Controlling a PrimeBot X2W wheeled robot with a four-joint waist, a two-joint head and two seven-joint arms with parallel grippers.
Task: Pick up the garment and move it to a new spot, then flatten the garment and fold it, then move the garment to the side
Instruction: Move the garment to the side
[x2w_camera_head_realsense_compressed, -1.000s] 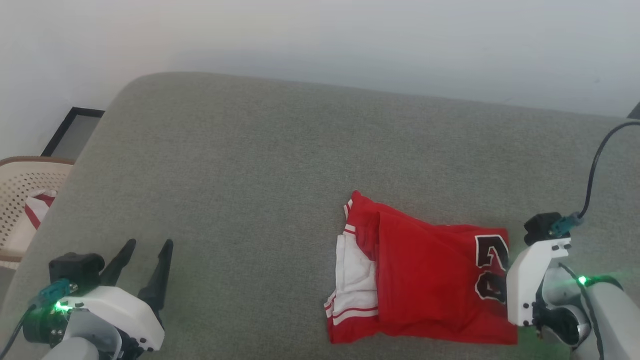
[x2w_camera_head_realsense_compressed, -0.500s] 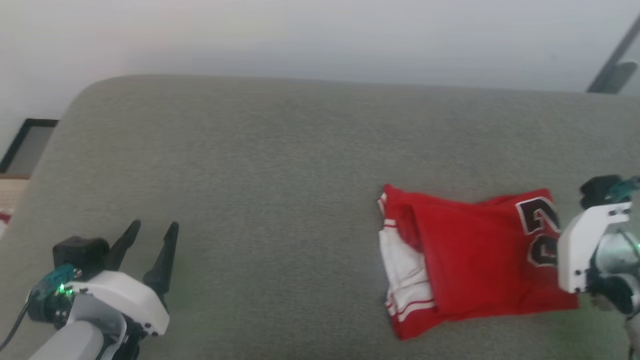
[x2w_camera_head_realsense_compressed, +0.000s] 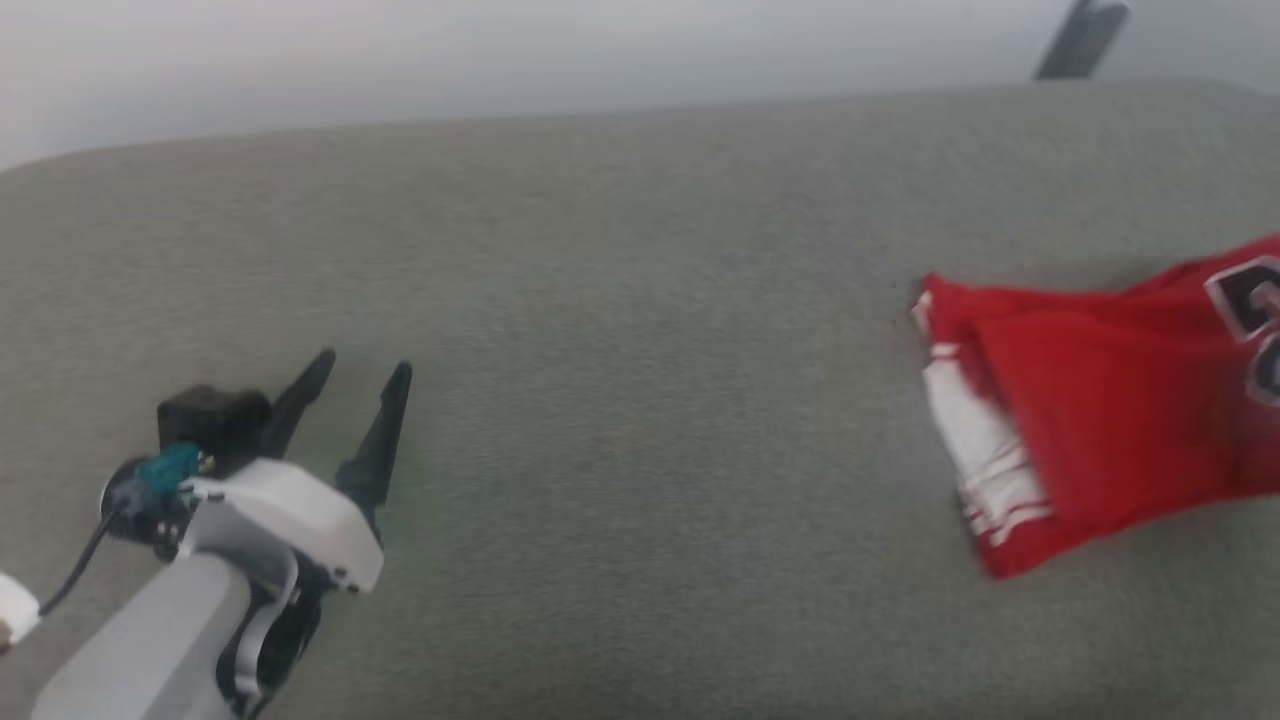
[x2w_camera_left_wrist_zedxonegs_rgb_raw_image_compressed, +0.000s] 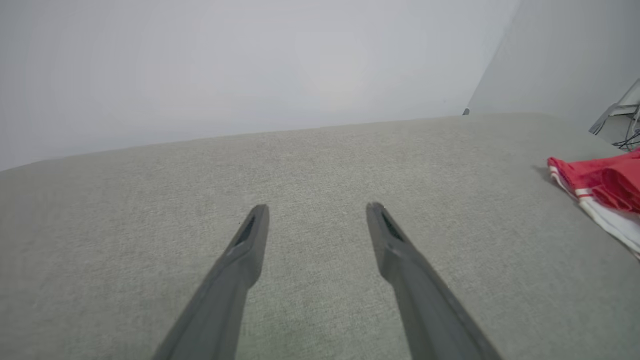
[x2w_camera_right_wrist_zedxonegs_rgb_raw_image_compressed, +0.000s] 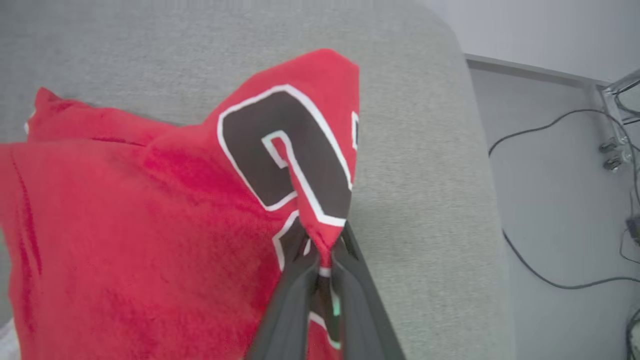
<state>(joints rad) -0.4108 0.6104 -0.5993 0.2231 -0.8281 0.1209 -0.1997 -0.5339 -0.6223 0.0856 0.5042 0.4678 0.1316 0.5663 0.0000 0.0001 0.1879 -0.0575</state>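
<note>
**Item: folded bright red jersey shirt with a white panel, in transit to the side.**

I hold it with the right end effector, whose fingers are clamped together on a pinch of fabric at the dark white-outlined numeral. The left end effector stands apart, idle above the grey upholstered cushion. Over the last second the shirt has slid rightward across the cushion, though my head view also swung. It now lies near the cushion's right end. I judge the folding done and the set-aside well advanced.

garment: head view, cut by right edge, blurred | lettering: partly past that edge, unreadable | left wrist view: garment cut at right edge | right wrist view: runs off left, bottom edges
</note>
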